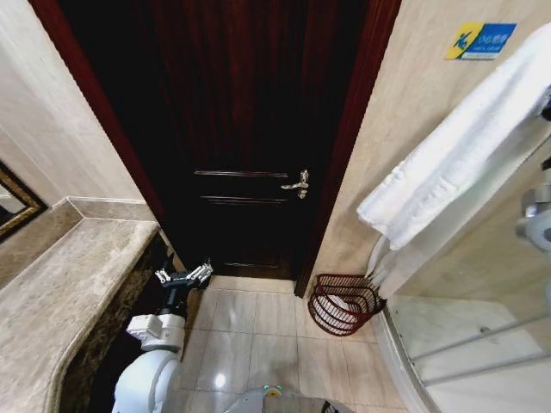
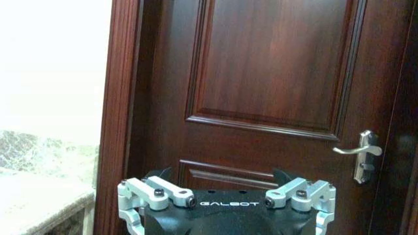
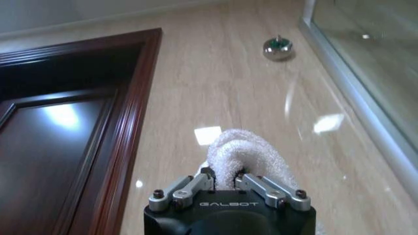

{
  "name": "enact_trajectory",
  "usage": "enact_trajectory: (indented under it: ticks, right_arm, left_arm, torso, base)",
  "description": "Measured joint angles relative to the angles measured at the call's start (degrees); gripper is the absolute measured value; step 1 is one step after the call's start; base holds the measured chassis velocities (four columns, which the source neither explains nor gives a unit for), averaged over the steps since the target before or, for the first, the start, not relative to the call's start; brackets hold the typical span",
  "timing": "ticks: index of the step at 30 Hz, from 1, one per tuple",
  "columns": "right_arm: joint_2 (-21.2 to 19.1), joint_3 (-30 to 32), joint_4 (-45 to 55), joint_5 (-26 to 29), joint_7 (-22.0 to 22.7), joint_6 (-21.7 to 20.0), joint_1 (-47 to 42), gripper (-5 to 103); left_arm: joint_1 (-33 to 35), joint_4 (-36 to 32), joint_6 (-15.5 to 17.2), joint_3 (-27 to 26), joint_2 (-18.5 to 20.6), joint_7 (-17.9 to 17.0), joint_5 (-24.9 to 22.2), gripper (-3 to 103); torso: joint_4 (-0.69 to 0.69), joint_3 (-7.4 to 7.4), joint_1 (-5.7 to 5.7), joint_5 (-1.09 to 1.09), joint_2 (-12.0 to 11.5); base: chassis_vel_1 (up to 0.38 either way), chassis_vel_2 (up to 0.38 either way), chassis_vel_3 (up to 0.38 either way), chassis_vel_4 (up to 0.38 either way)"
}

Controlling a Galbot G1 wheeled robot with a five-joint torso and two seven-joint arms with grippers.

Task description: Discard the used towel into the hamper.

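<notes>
Right claw: clamped on white towel, upper right; hamper below it, lower centre-right. Left claw: empty, spread, lower left.

Left arm: white rounded shell w/ black forearm. Both grippers, left gripper & right gripper: black body w/ white "GALBOT" lettering, silver linkage fingers, black screws.
</notes>
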Motion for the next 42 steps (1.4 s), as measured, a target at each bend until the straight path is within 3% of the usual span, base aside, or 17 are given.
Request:
enact_trajectory:
  ticks: [14, 29, 42]
  right_arm:
    - [7.95, -6.93, -0.81, -3.21, 0.64, 2.15, -0.46, 12]
    - [16.12, -9.10, -3.26, -7.49, -0.64, 4.96, -5.89, 12]
    - [20.45, -6.22, -8.88, -9.26, -8.57, 7.81, -13.15, 12]
  left_arm:
    - [0.00, 0.00, 0.00, 0.00, 0.00, 0.00, 0.00, 100]
    - [0.00, 0.00, 0.00, 0.00, 0.00, 0.00, 0.00, 100]
    - [0.00, 0.00, 0.00, 0.00, 0.00, 0.01, 0.00, 100]
  torso:
    - [0.00, 0.00, 0.00, -0.01, 0.00]
    - [0.01, 0.00, 0.00, 0.00, 0.00]
    - [0.00, -0.01, 0.00, 0.00, 0.00]
  base:
    - [0.000, 0.000, 0.000, 0.000]
    - [0.000, 0.000, 0.000, 0.000]
    - [0.000, 0.000, 0.000, 0.000]
